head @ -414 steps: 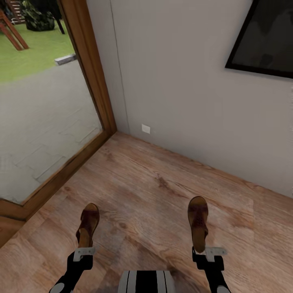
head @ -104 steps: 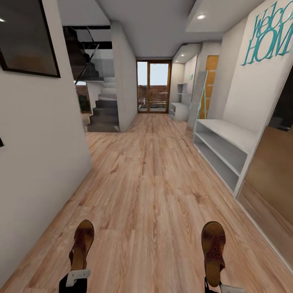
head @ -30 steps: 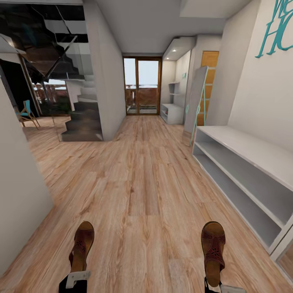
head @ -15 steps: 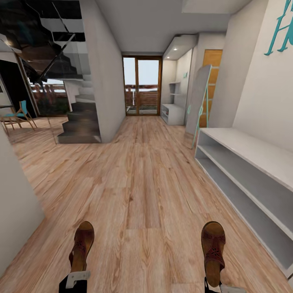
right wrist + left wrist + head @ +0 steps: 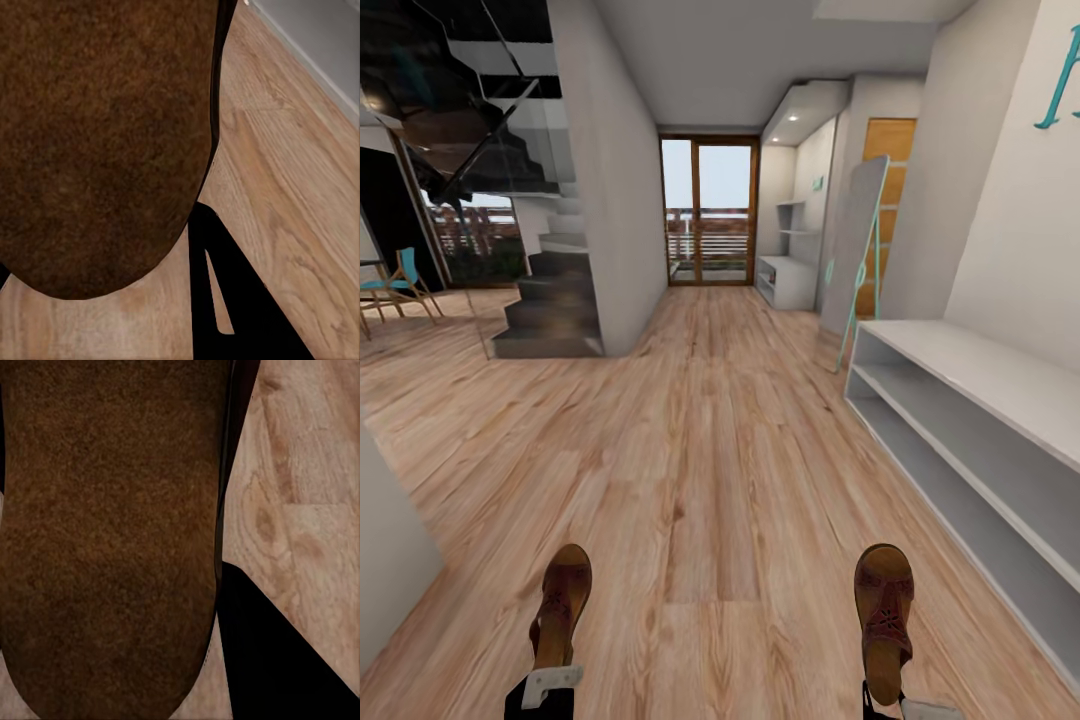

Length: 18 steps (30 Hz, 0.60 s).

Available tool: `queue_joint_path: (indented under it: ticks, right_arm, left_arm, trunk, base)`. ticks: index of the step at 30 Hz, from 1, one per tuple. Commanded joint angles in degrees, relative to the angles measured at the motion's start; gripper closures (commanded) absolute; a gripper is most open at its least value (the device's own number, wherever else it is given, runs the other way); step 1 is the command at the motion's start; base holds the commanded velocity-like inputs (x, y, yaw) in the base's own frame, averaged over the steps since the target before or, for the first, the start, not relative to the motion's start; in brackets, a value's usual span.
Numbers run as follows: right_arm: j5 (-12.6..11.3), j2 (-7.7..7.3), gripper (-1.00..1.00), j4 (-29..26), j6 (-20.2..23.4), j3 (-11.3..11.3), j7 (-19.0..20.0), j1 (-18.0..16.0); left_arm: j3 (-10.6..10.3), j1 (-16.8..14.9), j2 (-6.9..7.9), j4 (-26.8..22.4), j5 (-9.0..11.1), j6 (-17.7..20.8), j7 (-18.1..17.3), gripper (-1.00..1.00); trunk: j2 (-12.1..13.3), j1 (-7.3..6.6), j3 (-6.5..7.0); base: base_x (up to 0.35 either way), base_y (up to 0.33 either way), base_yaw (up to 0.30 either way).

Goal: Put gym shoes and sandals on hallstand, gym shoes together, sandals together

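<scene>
Two dark brown sandals are held low over the corridor floor (image 5: 710,470). My left gripper (image 5: 546,688) is shut on the heel of the left sandal (image 5: 563,598), whose brown sole (image 5: 105,532) shows in the left wrist view. The right sandal (image 5: 884,608), brown sole (image 5: 97,135) in the right wrist view, is gripped at the heel by my right gripper (image 5: 888,706). The hallstand (image 5: 788,282), a light-grey low unit with stepped shelves above, stands far down the corridor on the right. The gym shoes are out of view.
A white two-shelf bench (image 5: 980,372) runs along the right wall, close by. A tall leaning panel (image 5: 855,250) stands beyond it. Dark stairs (image 5: 555,305) and a wall corner (image 5: 390,560) are on the left. Glass doors (image 5: 708,212) end the corridor.
The whole view has moved forward along the corridor, so the white bench and stairs appear nearer. Both sandals stay held in the same place relative to me.
</scene>
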Motion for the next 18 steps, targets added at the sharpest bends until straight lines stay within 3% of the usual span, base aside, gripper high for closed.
queue_joint_path:
  ticks: [1,18]
  right_arm:
    - [0.6,0.06,1.00,0.0,-0.1,-0.2,-0.3,0.0]
    - [0.6,0.06,1.00,0.0,-0.1,-0.2,-0.3,0.0]
  left_arm:
    - [0.5,0.0,-0.05,0.0,-0.6,-0.2,-0.4,1.00]
    - [0.5,0.0,-0.05,0.0,-0.6,-0.2,-0.4,1.00]
  trunk:
    - [0.0,0.02,-0.05]
    - [0.0,0.02,-0.05]
  base:
    - [0.340,0.000,0.000]
    - [0.340,0.000,0.000]
